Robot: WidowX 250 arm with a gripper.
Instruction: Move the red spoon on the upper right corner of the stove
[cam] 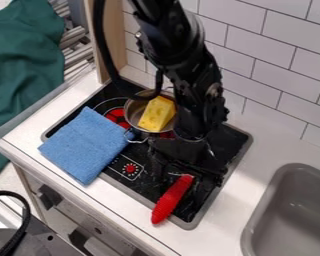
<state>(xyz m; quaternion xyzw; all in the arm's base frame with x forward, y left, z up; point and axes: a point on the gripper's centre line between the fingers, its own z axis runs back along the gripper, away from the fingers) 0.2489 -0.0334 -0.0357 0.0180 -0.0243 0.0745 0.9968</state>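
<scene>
spoon (169, 201) extends from beneath the tool (191, 175), whose opening and hold i cannot tell.

We've got the black two-finger gripper (189, 174) over the R part of the black, grey-rimmed stove (200, 214), at the upper end of the red, textured spoon (171, 200); can't tell if they touch. Spoon's lower end juts past the front rim. We see a yellow wedge w/ holes (156, 114) in a small silver metal pot (132, 114), & a blue cloth (89, 145) partly on the stove.
</scene>
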